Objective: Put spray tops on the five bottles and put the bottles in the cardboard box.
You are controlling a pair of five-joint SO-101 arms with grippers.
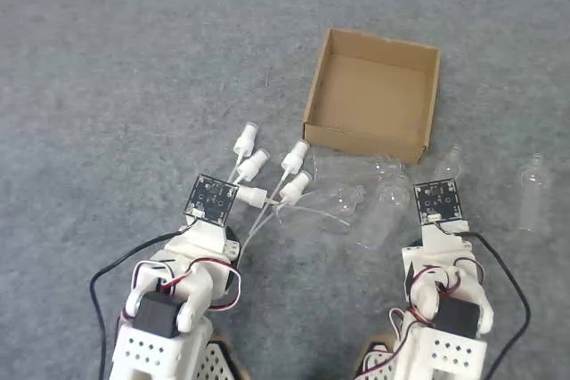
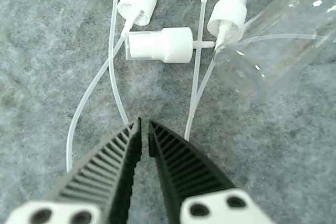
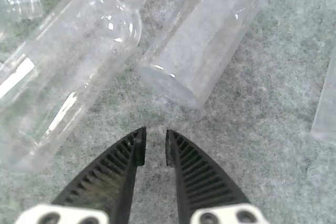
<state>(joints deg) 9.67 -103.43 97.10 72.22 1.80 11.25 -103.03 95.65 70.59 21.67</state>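
Several white spray tops (image 1: 254, 165) with thin tubes lie in a cluster left of centre on the grey mat. Clear bottles lie on their sides near the middle (image 1: 383, 206), and two more (image 1: 532, 189) are at the right. The cardboard box (image 1: 316, 95) stands open behind them with nothing inside. My left gripper (image 2: 145, 129) is shut and holds nothing, just short of a spray top lying crosswise (image 2: 163, 45), with a bottle (image 2: 278, 40) beside it. My right gripper (image 3: 156, 140) is shut on nothing, a little short of two lying bottles (image 3: 68, 61) (image 3: 210, 30).
Grey carpet-like mat (image 1: 116, 86) covers the table, with open room at the far left and front centre. Both arm bases stand at the near edge (image 1: 169, 327) (image 1: 445, 327). Thin tubes (image 2: 115, 66) from the spray tops trail toward my left gripper.
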